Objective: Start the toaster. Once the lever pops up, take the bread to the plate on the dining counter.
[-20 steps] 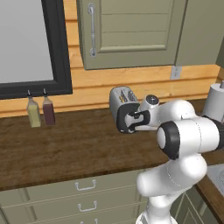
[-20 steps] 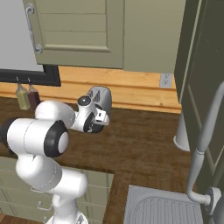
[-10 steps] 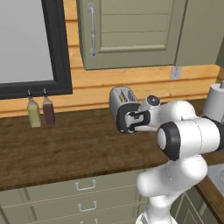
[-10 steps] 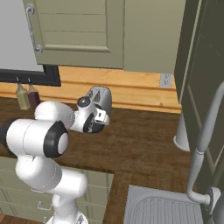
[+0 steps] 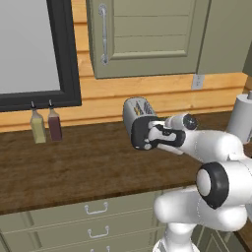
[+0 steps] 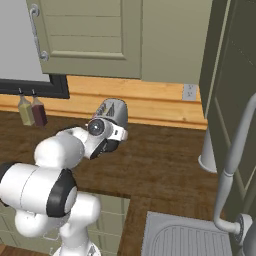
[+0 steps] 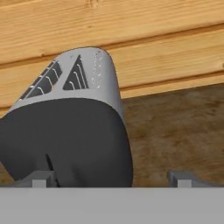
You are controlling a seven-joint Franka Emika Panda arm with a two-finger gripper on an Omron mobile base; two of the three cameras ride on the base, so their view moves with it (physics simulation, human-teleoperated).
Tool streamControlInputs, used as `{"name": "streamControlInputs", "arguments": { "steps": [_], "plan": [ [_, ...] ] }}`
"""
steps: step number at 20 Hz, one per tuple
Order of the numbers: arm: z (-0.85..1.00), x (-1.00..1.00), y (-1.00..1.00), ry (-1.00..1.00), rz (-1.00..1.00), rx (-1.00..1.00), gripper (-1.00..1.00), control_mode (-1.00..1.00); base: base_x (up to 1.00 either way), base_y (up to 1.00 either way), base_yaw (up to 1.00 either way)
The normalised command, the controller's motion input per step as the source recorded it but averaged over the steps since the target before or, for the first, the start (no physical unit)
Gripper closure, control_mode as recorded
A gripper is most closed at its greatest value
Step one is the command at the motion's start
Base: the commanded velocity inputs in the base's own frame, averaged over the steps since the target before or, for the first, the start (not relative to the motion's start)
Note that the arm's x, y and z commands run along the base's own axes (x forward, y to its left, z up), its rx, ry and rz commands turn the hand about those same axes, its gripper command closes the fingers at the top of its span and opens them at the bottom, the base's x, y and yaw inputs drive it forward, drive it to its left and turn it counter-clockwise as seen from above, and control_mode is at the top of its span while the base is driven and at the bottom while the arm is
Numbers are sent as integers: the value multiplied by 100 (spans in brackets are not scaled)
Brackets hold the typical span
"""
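The silver toaster (image 5: 134,109) stands on the dark wood counter (image 5: 74,167) against the wooden wall, its black end panel facing me. In the hand view the toaster (image 7: 89,76) is close up and left of centre, with its black panel (image 7: 65,140) reaching down between my fingertips. My gripper (image 5: 146,138) is open right in front of that panel, and its fingertips (image 7: 41,177) stand wide apart. From the right, the gripper (image 6: 107,144) sits right at the toaster's black end. The bread is hidden in the slots. The plate and the dining counter are out of view.
Two small bottles (image 5: 38,127) (image 5: 54,123) stand at the wall to the left under a dark-framed window (image 5: 64,54). A green wall cabinet (image 5: 147,39) hangs above the toaster. A white paper roll (image 5: 241,118), a sink (image 6: 190,237) and a grey faucet (image 6: 235,150) lie to the right.
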Motion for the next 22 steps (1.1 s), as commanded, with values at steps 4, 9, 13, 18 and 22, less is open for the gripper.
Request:
{"name": "streamControlInputs", "arguments": {
  "steps": [4,9,13,18,22],
  "plan": [
    [91,-19,-53,-13,-3,14,-100,-100,0,0,0],
    [98,-10,-46,-3,-4,9,-100,-100,0,0,0],
    [77,-5,-48,8,-13,4,-100,-100,0,0,0],
    [32,0,-50,22,-21,1,-100,-100,0,0,0],
    [13,0,-53,15,-18,1,-100,-100,0,0,0]
  ]
}}
